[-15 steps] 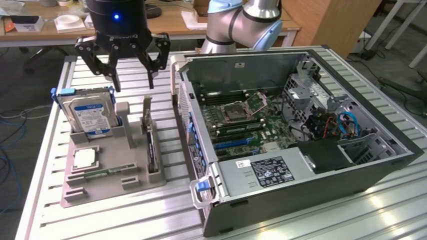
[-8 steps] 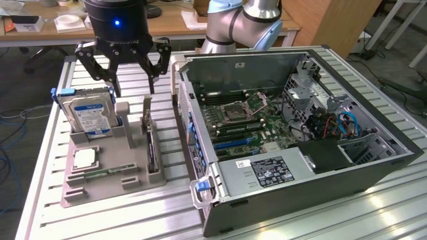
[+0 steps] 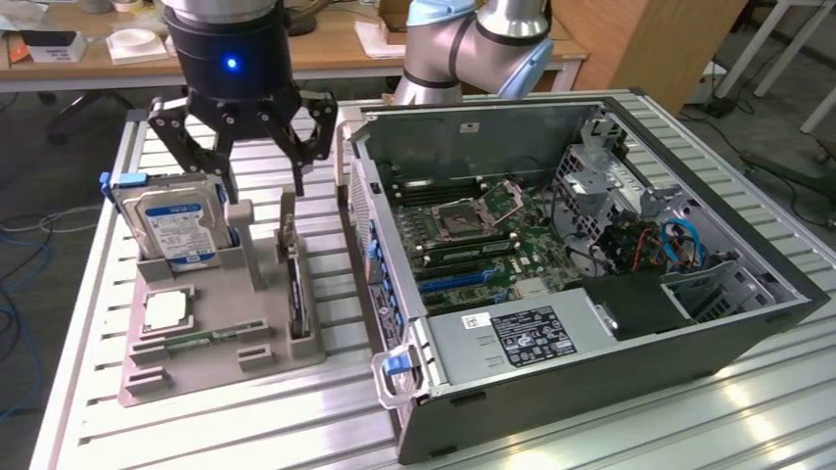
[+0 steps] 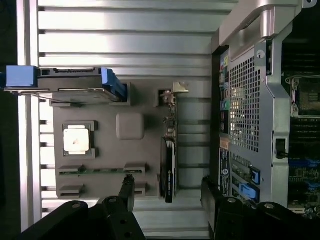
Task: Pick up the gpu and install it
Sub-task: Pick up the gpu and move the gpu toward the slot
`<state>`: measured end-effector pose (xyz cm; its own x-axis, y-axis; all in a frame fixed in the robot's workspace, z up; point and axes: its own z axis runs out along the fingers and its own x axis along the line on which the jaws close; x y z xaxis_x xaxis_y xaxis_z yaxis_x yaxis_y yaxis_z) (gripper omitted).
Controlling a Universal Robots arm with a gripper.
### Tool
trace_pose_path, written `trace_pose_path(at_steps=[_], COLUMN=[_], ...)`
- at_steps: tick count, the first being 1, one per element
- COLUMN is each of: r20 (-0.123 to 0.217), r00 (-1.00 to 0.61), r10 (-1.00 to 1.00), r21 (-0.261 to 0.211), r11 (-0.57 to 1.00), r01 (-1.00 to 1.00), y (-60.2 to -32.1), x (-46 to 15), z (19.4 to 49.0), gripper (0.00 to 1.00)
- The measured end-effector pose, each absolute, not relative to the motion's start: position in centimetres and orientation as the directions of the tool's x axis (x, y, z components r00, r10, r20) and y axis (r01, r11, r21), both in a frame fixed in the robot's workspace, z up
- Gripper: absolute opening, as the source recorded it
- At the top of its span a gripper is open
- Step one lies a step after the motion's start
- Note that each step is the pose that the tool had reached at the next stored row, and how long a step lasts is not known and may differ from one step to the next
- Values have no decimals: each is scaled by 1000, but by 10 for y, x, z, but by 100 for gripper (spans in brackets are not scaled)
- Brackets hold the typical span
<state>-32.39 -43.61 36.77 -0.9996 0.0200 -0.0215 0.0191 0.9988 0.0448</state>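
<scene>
The gpu (image 3: 298, 286) is a thin dark card standing on edge in a slot of the grey holder tray (image 3: 222, 352), near the open computer case (image 3: 562, 255). In the wrist view the gpu (image 4: 169, 160) appears edge-on, with its silver bracket (image 4: 178, 89) at the far end. My gripper (image 3: 265, 186) hangs above the card's side of the tray, open and holding nothing. Its two black fingers (image 4: 127, 192) straddle the line of the card at the end away from the bracket, well apart from it; the gripper (image 4: 169, 196) is still above the card.
A blue-labelled hard drive (image 3: 170, 220) stands upright in the tray beside the gripper. A square processor (image 3: 167, 311) and a green memory stick (image 3: 209, 338) lie in the tray. The motherboard (image 3: 484, 245) with blue slots (image 3: 457, 279) lies exposed inside the case. All rests on a ribbed aluminium table (image 3: 261, 421).
</scene>
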Motion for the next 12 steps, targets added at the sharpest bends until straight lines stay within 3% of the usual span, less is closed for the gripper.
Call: trace_pose_path(at_steps=[12], r20=[-22], r00=[-1000], r10=[18], r21=[45], r11=[999], r01=[17], y=[-449], x=[-324], z=[346], gripper=[65])
